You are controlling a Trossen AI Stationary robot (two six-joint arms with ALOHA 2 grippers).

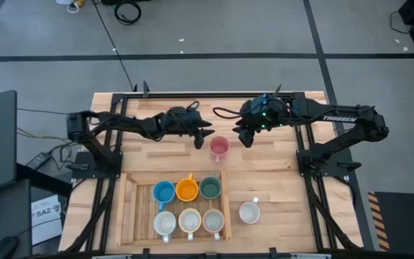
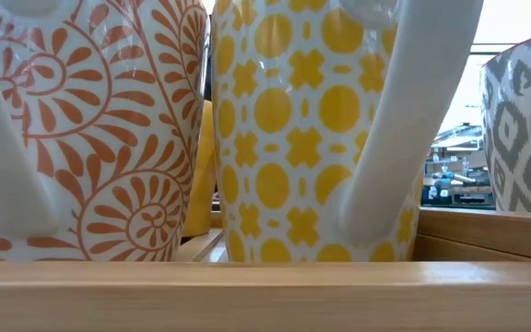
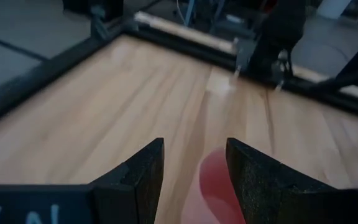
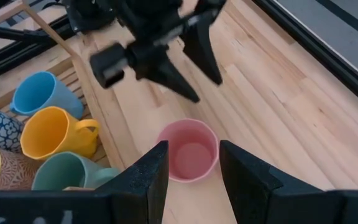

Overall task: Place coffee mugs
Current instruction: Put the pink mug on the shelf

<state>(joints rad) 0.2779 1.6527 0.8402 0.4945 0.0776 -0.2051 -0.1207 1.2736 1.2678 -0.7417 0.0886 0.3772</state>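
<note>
A pink mug stands upright on its base on the wooden table, beyond the far edge of the wooden tray. My left gripper hovers open just left of and beyond it; the mug shows blurred between its fingers. My right gripper is open to the mug's right and above it, with the mug ahead between its fingers. In the tray stand blue, orange and green mugs and three pale ones. Another pale mug sits on the table right of the tray.
The low view is filled by patterned mugs in orange, yellow and grey behind the tray's wooden rail. Black frame rails border the table's far edge. Bare wood lies right of the pink mug.
</note>
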